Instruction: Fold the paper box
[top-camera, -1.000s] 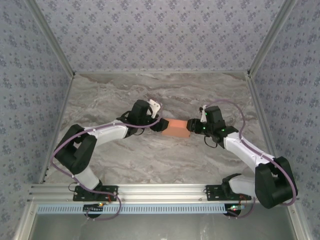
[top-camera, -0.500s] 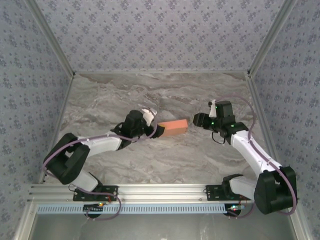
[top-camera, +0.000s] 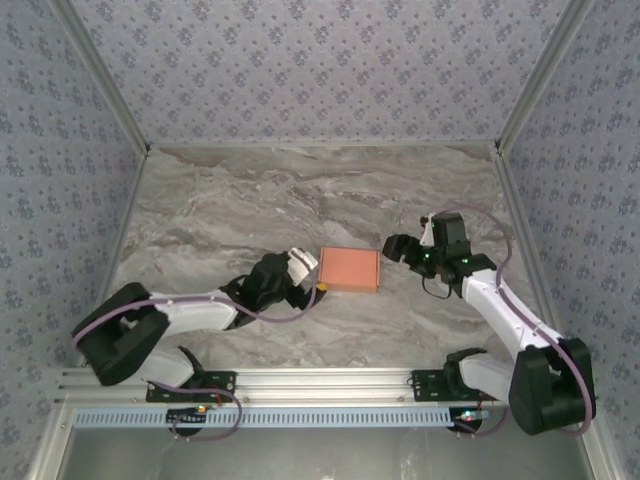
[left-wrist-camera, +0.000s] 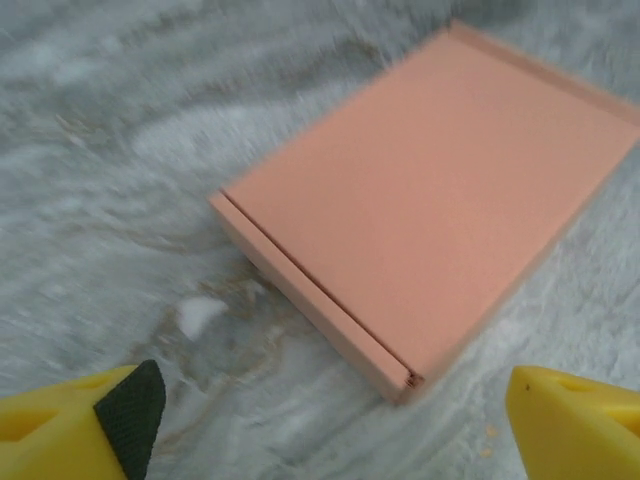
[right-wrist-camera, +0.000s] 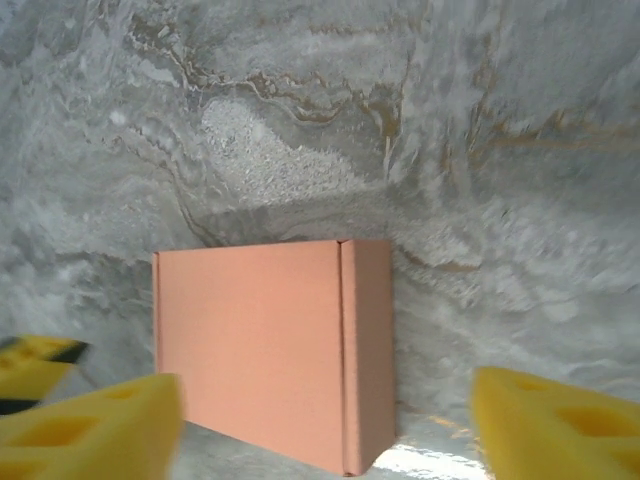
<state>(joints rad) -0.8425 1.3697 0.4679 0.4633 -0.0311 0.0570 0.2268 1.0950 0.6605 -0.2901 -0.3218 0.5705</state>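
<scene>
The paper box (top-camera: 350, 269) is a closed, flat salmon-orange box lying on the marble table (top-camera: 250, 200) between the two arms. My left gripper (top-camera: 312, 274) stands open just off its left edge, apart from it. In the left wrist view the paper box (left-wrist-camera: 430, 190) lies ahead of the left gripper (left-wrist-camera: 335, 420), whose yellow fingertips (left-wrist-camera: 110, 415) are spread wide. My right gripper (top-camera: 405, 240) is open to the right of the box with a small gap. From the right wrist the paper box (right-wrist-camera: 260, 340) lies in front of the open right gripper (right-wrist-camera: 325, 415).
Patterned walls (top-camera: 320, 70) close in the table on three sides. A metal rail (top-camera: 320, 385) with the arm bases runs along the near edge. One yellow fingertip (right-wrist-camera: 30, 365) of the left gripper shows to the left of the box in the right wrist view.
Both grippers opened and let go of the paper box, then drew back from it. The box went from being held between them to lying flat on the table.
</scene>
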